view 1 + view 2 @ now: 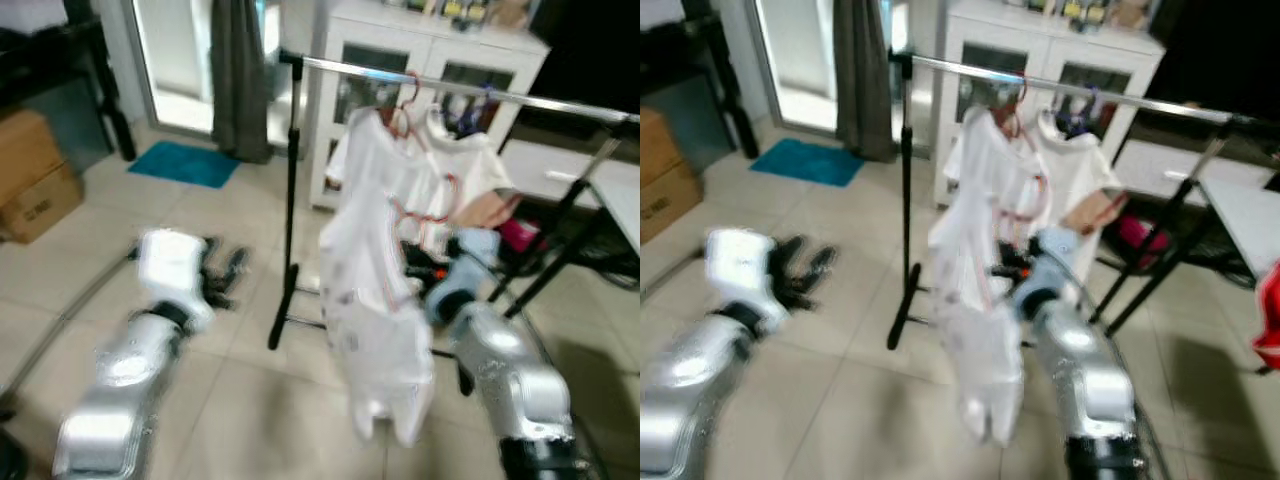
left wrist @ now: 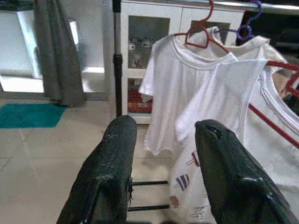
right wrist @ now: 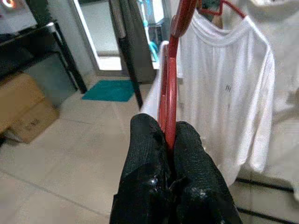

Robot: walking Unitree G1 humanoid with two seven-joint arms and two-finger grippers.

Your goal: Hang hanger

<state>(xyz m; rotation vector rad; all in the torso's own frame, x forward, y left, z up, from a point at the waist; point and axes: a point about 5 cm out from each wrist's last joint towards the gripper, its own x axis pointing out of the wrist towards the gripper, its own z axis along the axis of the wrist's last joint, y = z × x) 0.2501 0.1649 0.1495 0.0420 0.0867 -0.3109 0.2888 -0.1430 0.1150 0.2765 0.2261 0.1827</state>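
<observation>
Red hanger [image 3: 169,88] carrying a white garment [image 1: 375,330], pinched between the closed fingers of the right gripper [image 3: 167,140] and rising upright from them, hook end uppermost. Held low and in front of the chrome rail [image 1: 450,85], well below it, so that the rail lies above and beyond the hook; long axis of the hanger roughly vertical in the grip, garment draping toward the floor [image 1: 250,400]. Two white shirts [image 2: 187,79] already hung on the rail beside the likely landing spot. Right arm clearly the nearer to the rail and the one at work. Left gripper [image 2: 161,163] idle off to the left, fingers spread wide around nothing. Judged next: lift and reach forward to bring hook over rail.
</observation>
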